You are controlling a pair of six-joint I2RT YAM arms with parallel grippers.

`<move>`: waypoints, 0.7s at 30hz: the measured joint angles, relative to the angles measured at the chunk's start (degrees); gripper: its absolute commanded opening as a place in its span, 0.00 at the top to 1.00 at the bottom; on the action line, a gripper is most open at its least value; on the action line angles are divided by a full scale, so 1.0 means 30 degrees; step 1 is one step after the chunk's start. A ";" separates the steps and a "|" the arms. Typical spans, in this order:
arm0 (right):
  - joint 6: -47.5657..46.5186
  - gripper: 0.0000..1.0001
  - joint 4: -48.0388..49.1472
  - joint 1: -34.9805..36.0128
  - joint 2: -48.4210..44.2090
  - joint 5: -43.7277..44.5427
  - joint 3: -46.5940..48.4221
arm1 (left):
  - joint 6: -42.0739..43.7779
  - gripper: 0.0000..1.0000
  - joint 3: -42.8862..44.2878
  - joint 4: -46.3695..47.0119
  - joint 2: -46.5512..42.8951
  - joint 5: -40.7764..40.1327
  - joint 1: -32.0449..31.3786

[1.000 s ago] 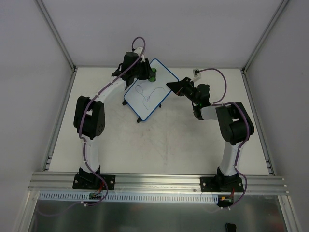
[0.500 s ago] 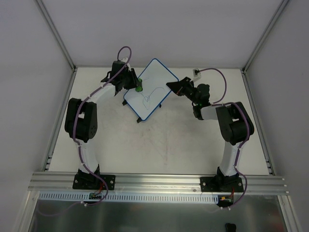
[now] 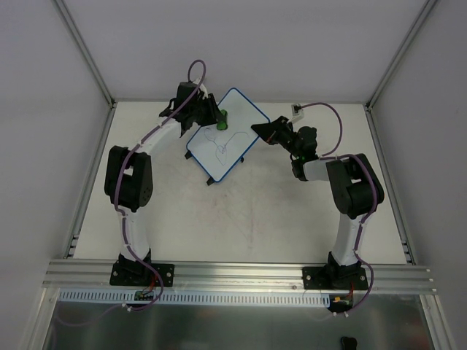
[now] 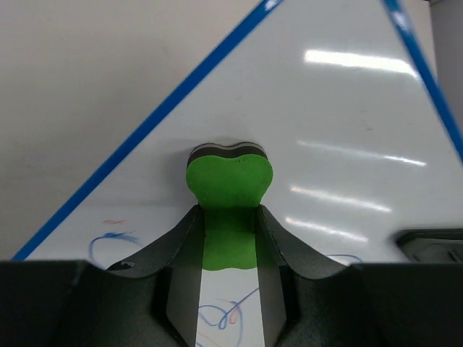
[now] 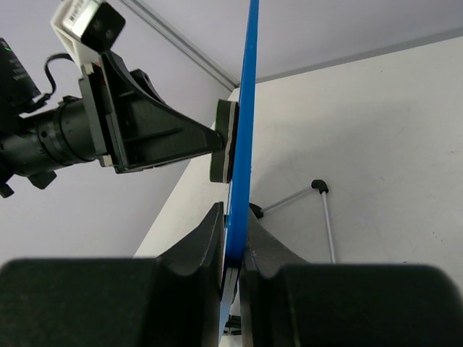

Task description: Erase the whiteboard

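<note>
The whiteboard (image 3: pixel 226 135), white with a blue rim and thin blue and red scribbles, stands tilted at the back middle of the table. My left gripper (image 3: pixel 219 119) is shut on the green eraser (image 3: pixel 222 118) and presses it against the board's upper left part. In the left wrist view the eraser (image 4: pixel 228 202) sits between my fingers on the board (image 4: pixel 347 144), with scribbles below it. My right gripper (image 3: pixel 257 130) is shut on the board's right edge. In the right wrist view the blue rim (image 5: pixel 246 108) runs edge-on between my fingers, and the eraser (image 5: pixel 223 142) touches its left face.
The board's thin wire stand with a black foot (image 5: pixel 317 186) rests on the table behind it. The table (image 3: pixel 241 211) is bounded by white walls and metal rails; a small white part is mounted on my right arm.
My left gripper has swept the eraser across the board, to the lower left and then back up to the right. The scribble looks about the same. The right arm has not moved.
</note>
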 measured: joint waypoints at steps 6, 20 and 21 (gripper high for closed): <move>0.0000 1.00 0.0160 0.0000 0.0000 -0.0168 0.0000 | 0.0000 1.00 0.2229 -0.0124 0.0699 0.1268 -0.0729; -0.0029 1.00 -0.0007 -0.0007 0.0000 0.0036 0.0000 | -0.0525 1.00 0.1224 -0.1188 0.0852 0.0095 0.0306; 0.0000 1.00 -0.0044 -0.0007 0.0000 0.0066 0.0000 | -0.0707 1.00 0.0750 -0.1158 0.0714 0.0036 0.0488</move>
